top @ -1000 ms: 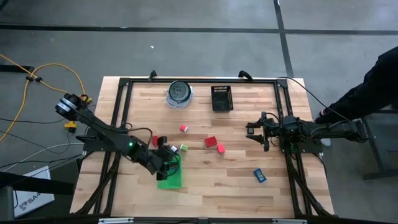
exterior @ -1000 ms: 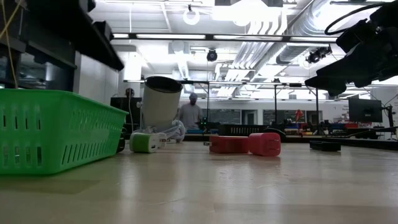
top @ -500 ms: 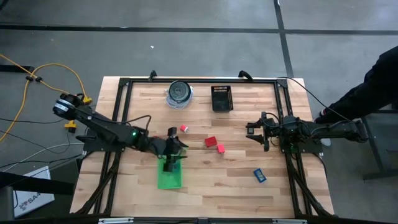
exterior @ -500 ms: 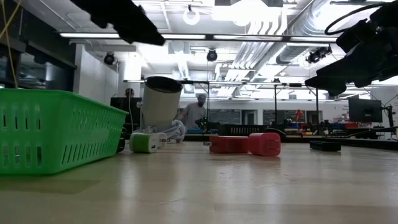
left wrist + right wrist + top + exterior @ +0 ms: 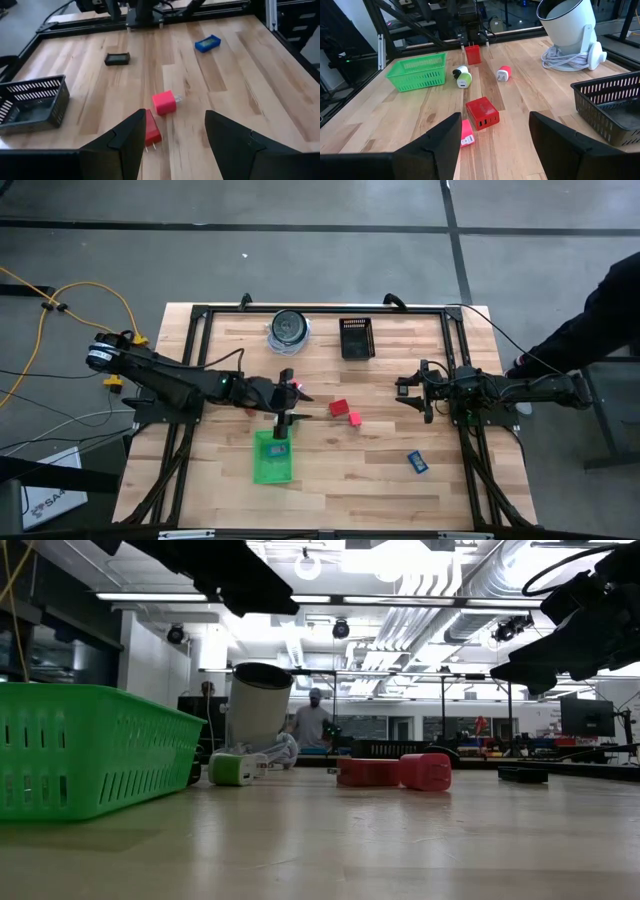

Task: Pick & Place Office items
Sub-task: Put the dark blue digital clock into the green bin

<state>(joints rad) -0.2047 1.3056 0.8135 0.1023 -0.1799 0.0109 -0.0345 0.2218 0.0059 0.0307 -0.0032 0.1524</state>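
Office items lie loose on the wooden table: a red block (image 5: 338,408) and a pink block (image 5: 354,419) mid-table, a small pink-and-white piece (image 5: 503,74), a green-and-white piece (image 5: 465,80), a blue piece (image 5: 417,462) near the right front and a flat black piece (image 5: 117,59). Another blue piece (image 5: 280,448) lies inside the green tray (image 5: 262,470). My left gripper (image 5: 300,405) hovers open above the table just beyond the tray's far end, pointing toward the red block (image 5: 151,132); nothing is between its fingers. At the table's right side my right gripper (image 5: 405,392) waits, open and with nothing in it.
A black mesh basket (image 5: 356,338) and a white lamp-like device (image 5: 289,330) with a white cord stand along the far edge. A black frame (image 5: 200,315) rims the table. Bare wood lies between the blocks and the near edge. A person (image 5: 312,720) stands far behind the table.
My left gripper has swung from above the green tray toward the table's far edge and right, rising a little and rolling at the wrist, its fingers staying open. The blue piece in the tray, covered by the arm before, now shows.
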